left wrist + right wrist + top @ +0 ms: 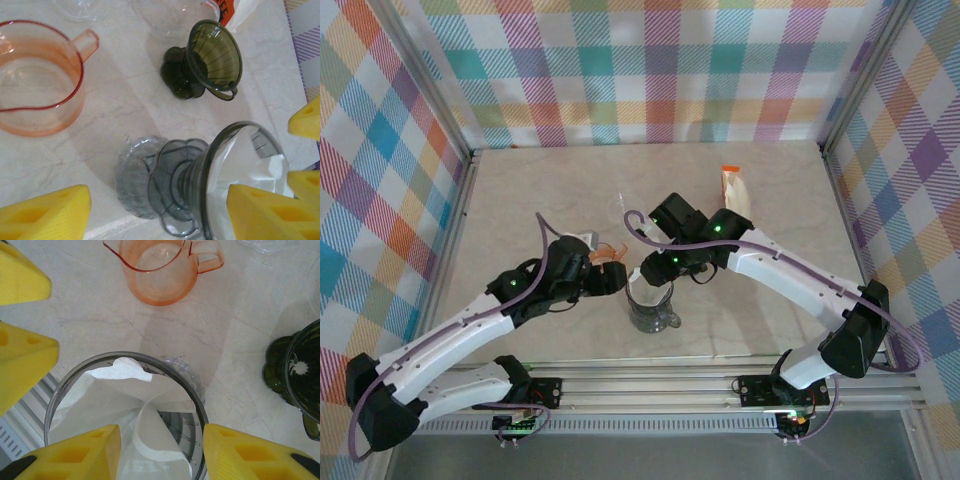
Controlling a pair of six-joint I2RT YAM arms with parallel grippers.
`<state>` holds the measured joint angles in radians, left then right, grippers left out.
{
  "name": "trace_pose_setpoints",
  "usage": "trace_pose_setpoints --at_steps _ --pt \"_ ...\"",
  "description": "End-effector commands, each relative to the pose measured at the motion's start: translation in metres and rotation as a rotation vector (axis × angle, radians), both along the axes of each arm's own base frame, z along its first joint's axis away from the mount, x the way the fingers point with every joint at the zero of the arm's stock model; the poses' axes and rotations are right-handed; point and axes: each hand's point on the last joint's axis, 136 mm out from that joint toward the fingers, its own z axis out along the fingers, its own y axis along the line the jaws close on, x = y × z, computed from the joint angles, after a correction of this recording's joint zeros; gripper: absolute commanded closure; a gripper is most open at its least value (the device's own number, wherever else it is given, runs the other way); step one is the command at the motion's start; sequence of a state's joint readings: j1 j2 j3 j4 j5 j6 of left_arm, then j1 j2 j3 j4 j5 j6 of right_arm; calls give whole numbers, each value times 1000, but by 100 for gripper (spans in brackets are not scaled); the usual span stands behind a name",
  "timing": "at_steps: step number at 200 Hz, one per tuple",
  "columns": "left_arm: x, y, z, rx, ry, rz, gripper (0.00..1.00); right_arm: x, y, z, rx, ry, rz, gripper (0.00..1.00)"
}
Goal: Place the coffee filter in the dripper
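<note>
Sitting in the clear dripper (pixel 196 395), the coffee filter (pixel 110 390) seems free; right gripper (pixel 161 432) and left gripper (pixel 159 192) both stand parted.

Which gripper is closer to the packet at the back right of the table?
Right. The right gripper is at the glass dripper, in front and left of the packet; the left gripper is on the dripper's far side, farther away.

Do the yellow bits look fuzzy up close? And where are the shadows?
Left wrist view: the yellow foam fingers at the edge look a little soft; the clear glass dripper throws a faint grey shadow on the pale marbled table. Right wrist view: the white paper filter is sharp. Top view: even light.
</note>
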<state>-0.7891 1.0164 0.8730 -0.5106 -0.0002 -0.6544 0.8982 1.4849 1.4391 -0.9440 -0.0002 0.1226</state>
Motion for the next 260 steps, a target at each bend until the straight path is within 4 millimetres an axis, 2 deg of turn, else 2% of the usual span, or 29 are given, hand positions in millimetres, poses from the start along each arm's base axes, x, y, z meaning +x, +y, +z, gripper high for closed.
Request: trace_pose_setpoints --at_steps 1,16,45,122,173,197,220,260 --pt "6 -13 9 4 -11 -58 32 -8 -1 4 17 7 -2 53" --pt "8 -16 4 16 9 -57 35 -10 1 0 4 12 20 55" --pt "10 -10 -4 37 28 -19 37 -11 6 -3 -1 17 41 57" --pt "6 10 7 39 -4 47 36 -13 11 -17 -24 54 63 62" --pt "6 11 4 34 2 56 36 -15 9 -19 -58 65 65 75" --pt "6 10 4 28 4 55 36 -15 6 -22 -79 71 45 84" --pt "6 9 4 22 7 55 36 -12 2 -17 -89 63 -6 97" --pt "5 9 5 12 6 51 36 -7 -4 -8 -113 45 -122 100"
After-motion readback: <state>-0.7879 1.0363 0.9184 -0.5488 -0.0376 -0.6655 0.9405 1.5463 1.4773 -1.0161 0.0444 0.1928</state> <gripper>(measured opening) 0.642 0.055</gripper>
